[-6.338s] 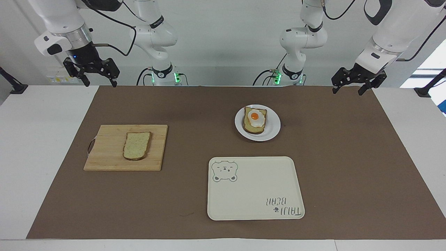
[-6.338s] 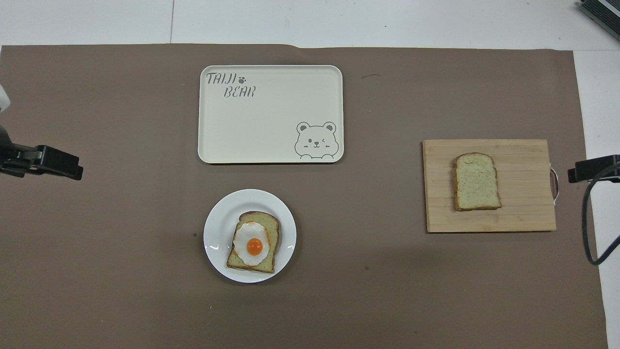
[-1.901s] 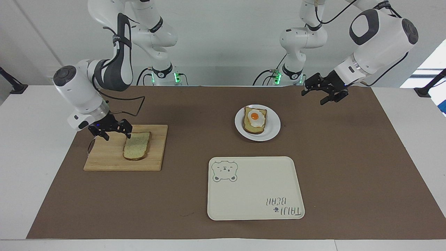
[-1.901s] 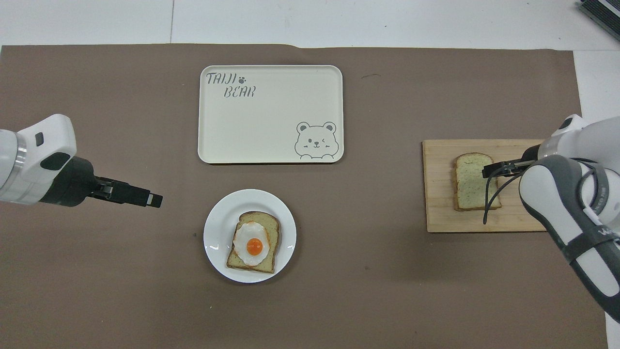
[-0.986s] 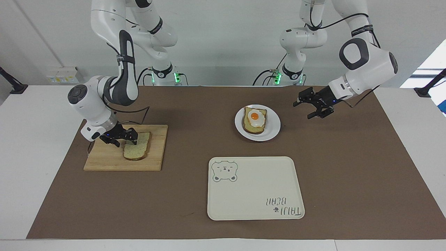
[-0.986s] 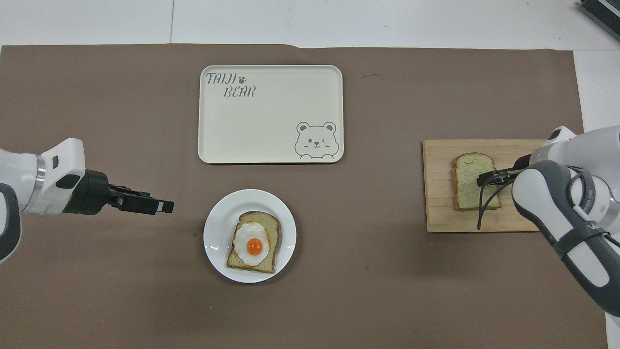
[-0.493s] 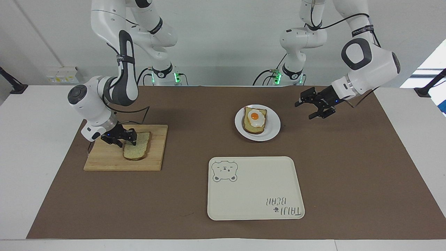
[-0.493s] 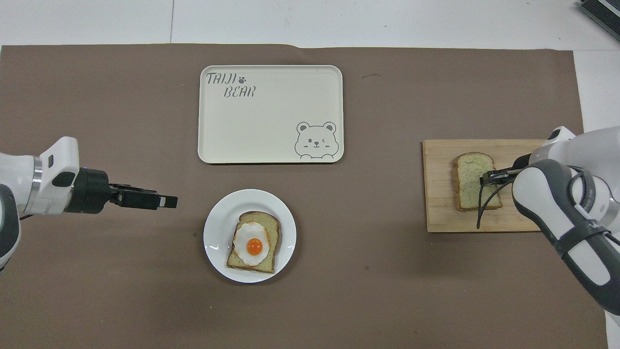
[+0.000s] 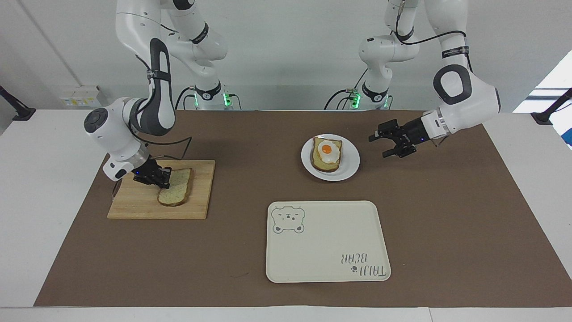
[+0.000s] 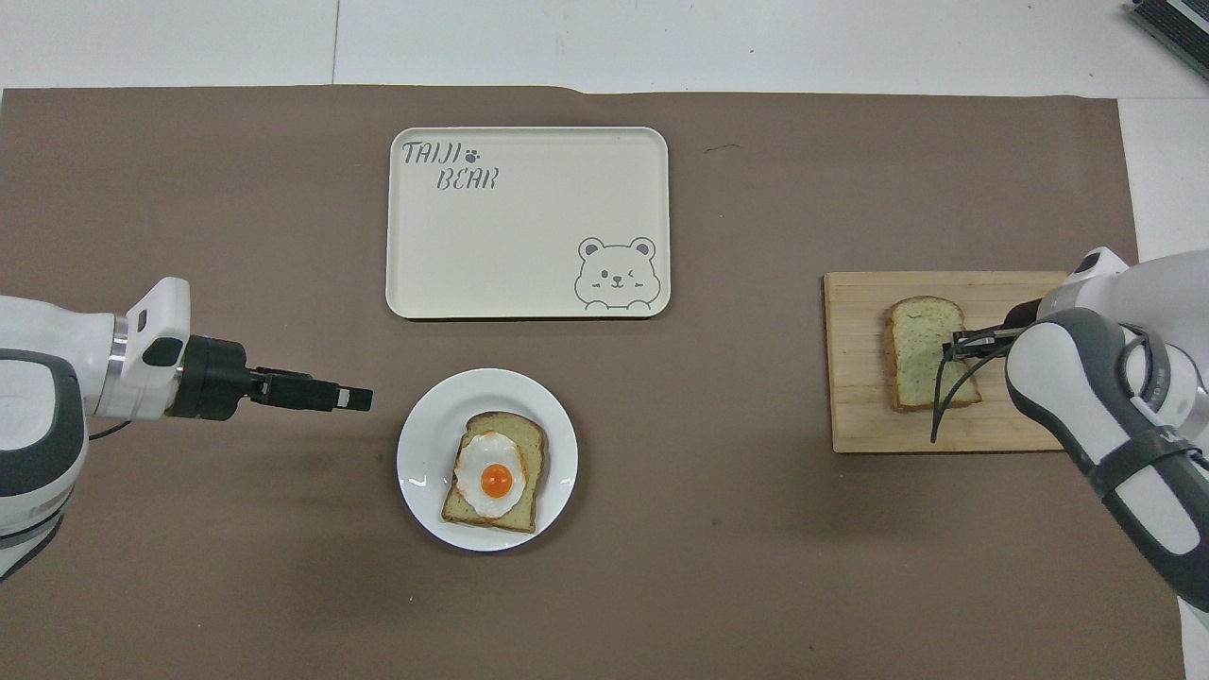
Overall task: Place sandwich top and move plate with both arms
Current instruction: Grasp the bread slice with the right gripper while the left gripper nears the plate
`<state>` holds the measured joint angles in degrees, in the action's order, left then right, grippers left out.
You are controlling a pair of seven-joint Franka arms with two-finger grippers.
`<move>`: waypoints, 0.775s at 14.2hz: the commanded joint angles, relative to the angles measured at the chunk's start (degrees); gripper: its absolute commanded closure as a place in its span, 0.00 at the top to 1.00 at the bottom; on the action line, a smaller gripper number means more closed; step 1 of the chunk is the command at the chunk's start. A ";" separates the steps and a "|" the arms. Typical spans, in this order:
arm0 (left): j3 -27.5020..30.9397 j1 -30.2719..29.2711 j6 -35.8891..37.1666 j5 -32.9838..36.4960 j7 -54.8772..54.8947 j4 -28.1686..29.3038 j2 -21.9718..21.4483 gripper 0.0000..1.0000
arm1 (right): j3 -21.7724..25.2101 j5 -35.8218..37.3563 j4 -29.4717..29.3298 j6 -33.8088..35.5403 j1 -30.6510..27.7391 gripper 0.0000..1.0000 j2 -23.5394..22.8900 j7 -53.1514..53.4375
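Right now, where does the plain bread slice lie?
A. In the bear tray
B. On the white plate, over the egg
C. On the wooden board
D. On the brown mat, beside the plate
C: the plain slice lies on the wooden board with the right claw at its edge, while the plate holds only the egg slice.

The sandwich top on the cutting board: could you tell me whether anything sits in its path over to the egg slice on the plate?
Nothing visible does. Between the sandwich top on the cutting board and the plate lies only bare brown mat. The tray sits farther from the robots, off that line.
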<state>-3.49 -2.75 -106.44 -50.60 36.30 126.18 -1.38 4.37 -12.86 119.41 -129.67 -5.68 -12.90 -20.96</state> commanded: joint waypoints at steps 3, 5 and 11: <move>-0.03 0.99 -4.04 -3.88 5.70 5.47 -0.37 1.00 | -0.41 -1.82 -2.51 -0.50 -0.73 0.00 -1.52 -2.77; -0.03 0.99 -4.21 -5.38 8.60 7.23 0.50 1.00 | -0.33 -1.82 -2.69 -0.14 -0.73 0.00 -1.34 -2.69; -0.03 1.08 -5.45 -6.88 10.02 10.14 0.68 1.00 | -0.24 -1.29 -8.22 10.03 -0.56 0.00 1.11 -2.07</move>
<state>-3.87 -2.49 -110.17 -55.61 44.37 134.66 -0.43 4.30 -12.87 113.30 -123.38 -5.68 -12.91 -21.01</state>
